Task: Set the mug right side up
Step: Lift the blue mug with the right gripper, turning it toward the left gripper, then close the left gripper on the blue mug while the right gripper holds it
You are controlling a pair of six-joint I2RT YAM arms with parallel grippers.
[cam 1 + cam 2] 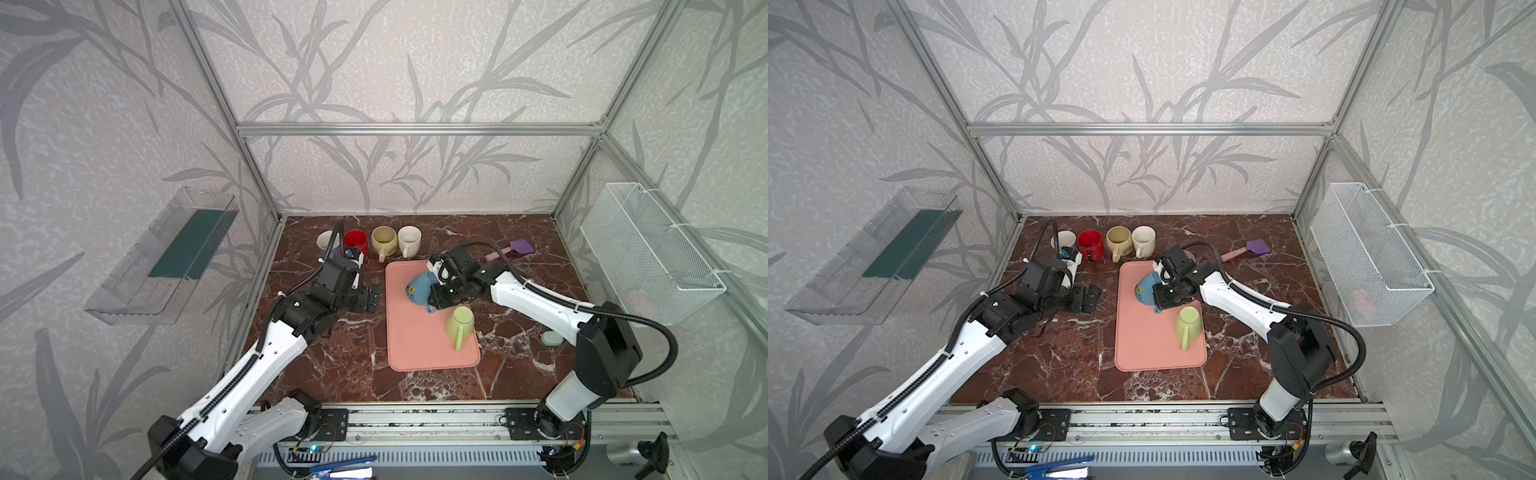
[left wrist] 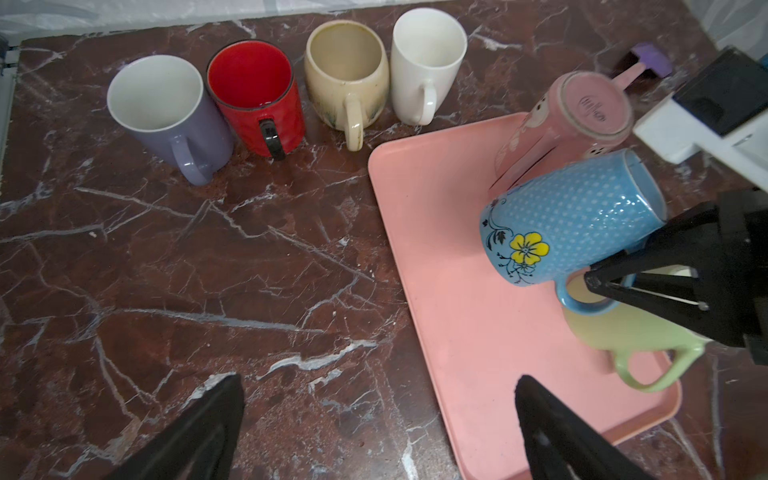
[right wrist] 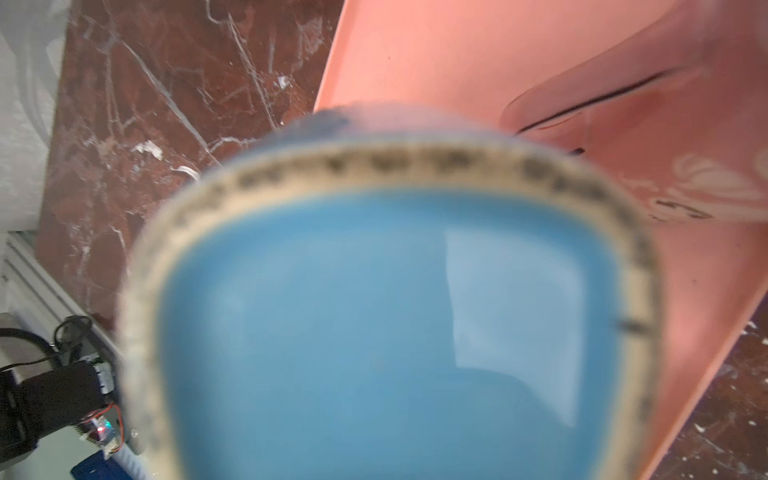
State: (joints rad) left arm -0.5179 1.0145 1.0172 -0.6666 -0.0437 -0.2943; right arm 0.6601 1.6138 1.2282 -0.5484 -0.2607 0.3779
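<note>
"So, where is the blue mug (image 2: 573, 220)?"

"Over the far half of the pink tray (image 1: 415, 349), and it looks lifted clear of it. It is tipped on its side, handle toward the tray's near end — the base faces my right wrist camera and fills that view in a blur."

"What has hold of it?"

"My right gripper (image 2: 592, 280). Its fingers are pinched nearly together on the handle."

"And your other arm?"

"My left gripper (image 2: 378, 380) is spread as wide as it goes and holds nothing; it hangs over bare table (image 2: 208, 249) just left of the tray."

"Anything close by?"

"A pink mug (image 2: 582, 112) stands upside down on the tray just behind the blue one, and a green mug (image 1: 460, 322) sits upside down near the tray's right edge, just beside my right gripper. Along the back of the table four more stand upright in a row — a lilac mug (image 2: 166, 112), a red mug (image 2: 257, 95), a beige mug (image 2: 347, 70) and a white mug (image 2: 424, 62). A purple spatula (image 1: 517, 247) lies on the table beyond my right arm."
</note>
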